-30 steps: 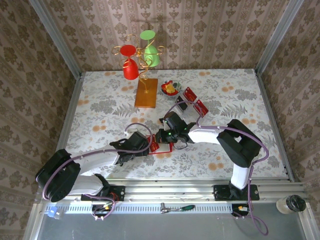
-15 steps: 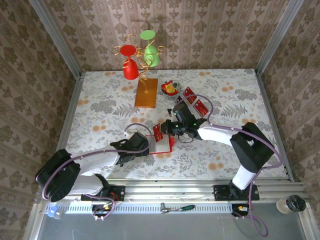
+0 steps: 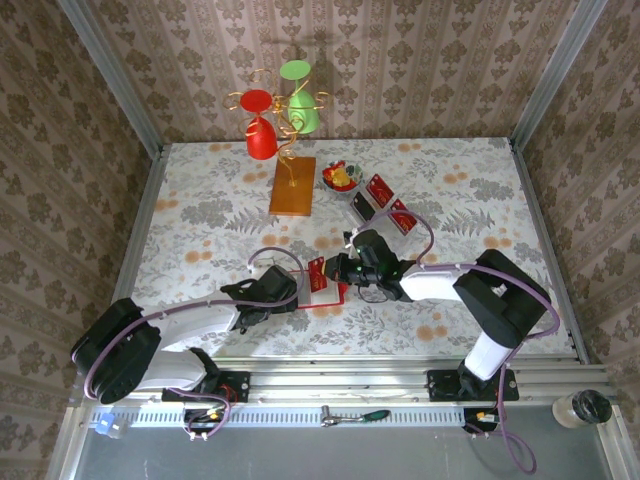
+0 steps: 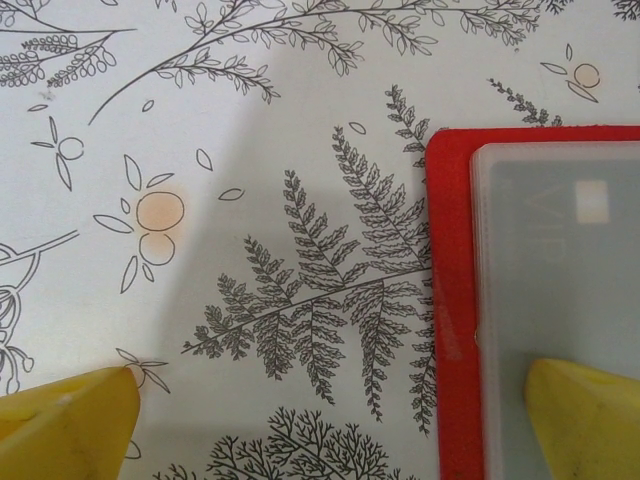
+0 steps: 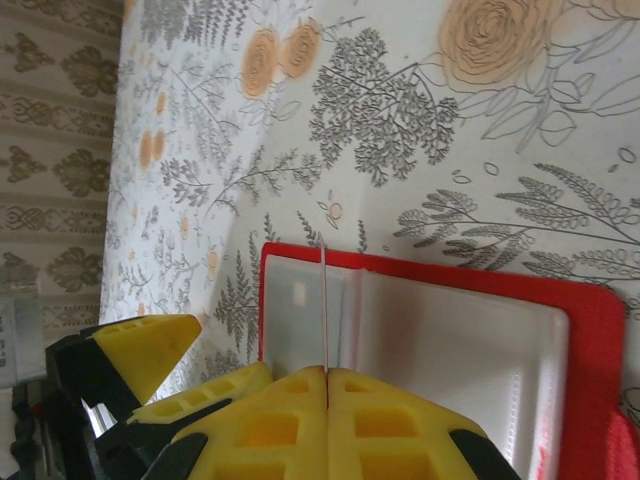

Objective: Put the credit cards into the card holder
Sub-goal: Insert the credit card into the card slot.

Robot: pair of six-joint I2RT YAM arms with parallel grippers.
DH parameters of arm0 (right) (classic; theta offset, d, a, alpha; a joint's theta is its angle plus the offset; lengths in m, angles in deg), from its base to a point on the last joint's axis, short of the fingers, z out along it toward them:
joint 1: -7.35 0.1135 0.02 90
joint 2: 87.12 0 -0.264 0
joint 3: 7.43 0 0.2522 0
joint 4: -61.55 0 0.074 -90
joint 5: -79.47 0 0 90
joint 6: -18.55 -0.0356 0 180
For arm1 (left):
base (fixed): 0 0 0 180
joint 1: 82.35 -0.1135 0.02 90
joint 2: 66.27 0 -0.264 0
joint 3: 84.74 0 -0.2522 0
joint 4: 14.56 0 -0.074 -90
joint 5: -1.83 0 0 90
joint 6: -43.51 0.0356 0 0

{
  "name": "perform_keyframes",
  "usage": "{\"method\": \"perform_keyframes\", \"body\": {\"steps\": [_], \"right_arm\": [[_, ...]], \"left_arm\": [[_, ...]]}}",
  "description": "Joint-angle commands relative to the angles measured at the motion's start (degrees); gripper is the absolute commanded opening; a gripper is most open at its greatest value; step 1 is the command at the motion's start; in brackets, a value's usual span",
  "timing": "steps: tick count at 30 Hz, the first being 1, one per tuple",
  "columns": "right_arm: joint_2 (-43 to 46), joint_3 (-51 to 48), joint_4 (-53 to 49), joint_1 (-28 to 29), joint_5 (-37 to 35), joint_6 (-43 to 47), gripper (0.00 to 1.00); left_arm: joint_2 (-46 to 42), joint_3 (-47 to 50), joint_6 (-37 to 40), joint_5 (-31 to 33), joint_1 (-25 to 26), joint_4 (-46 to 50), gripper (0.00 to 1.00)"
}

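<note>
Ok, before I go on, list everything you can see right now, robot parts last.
card holder: 1, red with pale inside, open on the table between the grippers
credit cards: 4 clearly seen, three red, one black; three in the clear tray, one edge-on in the right gripper
clear tray: 1, transparent, behind the holder, right of centre
glasses: 2, red and green, hung on the stand at the back
stand: 1, gold wire on an orange-brown base, back centre
bowl: 1, small, red and yellow contents, left of the tray
screwdriver: 1, green handle, on the front rail
cup: 1, dark lid, near right corner
left gripper: open, one fingertip over the holder
right gripper: shut on a card above the holder
</note>
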Motion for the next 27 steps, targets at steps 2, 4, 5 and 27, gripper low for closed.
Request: {"method": "perform_keyframes", "body": {"steps": [2, 4, 5, 27], "right_arm": [[-0.8, -1.9, 6.9, 0.8, -3.9, -2.0, 0.00], [-1.3, -2.3, 8.0, 0.9, -4.4, -2.3, 0.00], [-1.7, -2.6, 8.7, 0.9, -4.6, -2.6, 0.00], [-7.7, -3.9, 16.8, 1.4, -4.2, -6.3, 0.00]], "left_arm": [[-0.2, 1.1, -1.2, 2.1, 0.6, 3.6, 1.00], [-0.3, 1.1, -1.3, 2.2, 0.6, 3.7, 1.00], [-0.3, 1.2, -1.3, 2.2, 0.7, 3.7, 1.00], [-0.4, 2.0, -2.0, 2.3, 0.8, 3.6, 1.00]]}}
